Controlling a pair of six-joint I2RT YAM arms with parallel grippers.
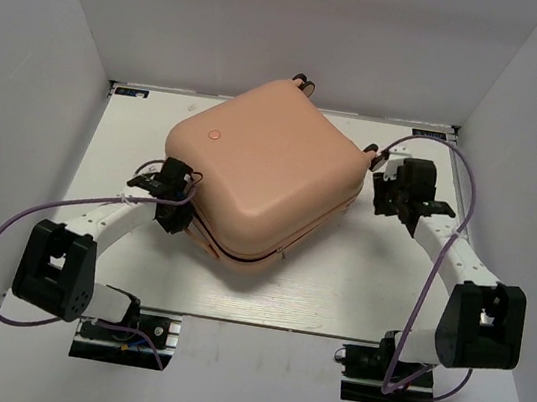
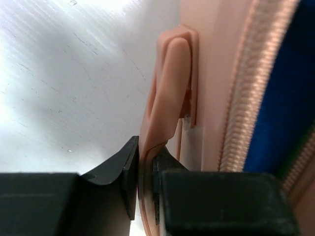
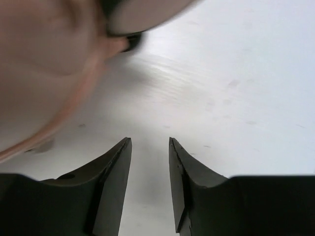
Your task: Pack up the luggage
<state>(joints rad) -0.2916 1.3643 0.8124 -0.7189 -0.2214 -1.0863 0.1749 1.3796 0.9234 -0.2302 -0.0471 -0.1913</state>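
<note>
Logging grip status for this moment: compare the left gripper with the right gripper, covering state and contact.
The left gripper is shut, pinching the pink handle of the luggage. The right gripper is open, with only bare table between its fingers. The left gripper sits at the luggage's left side and the right gripper at its right side, holding nothing. Both have black fingers and sit close to the luggage.

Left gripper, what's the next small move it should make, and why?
Probably a gentle pull on the pink tab: the left gripper is shut on it beside the zipper seam of the luggage, while the right gripper hangs open and could not help yet.
</note>
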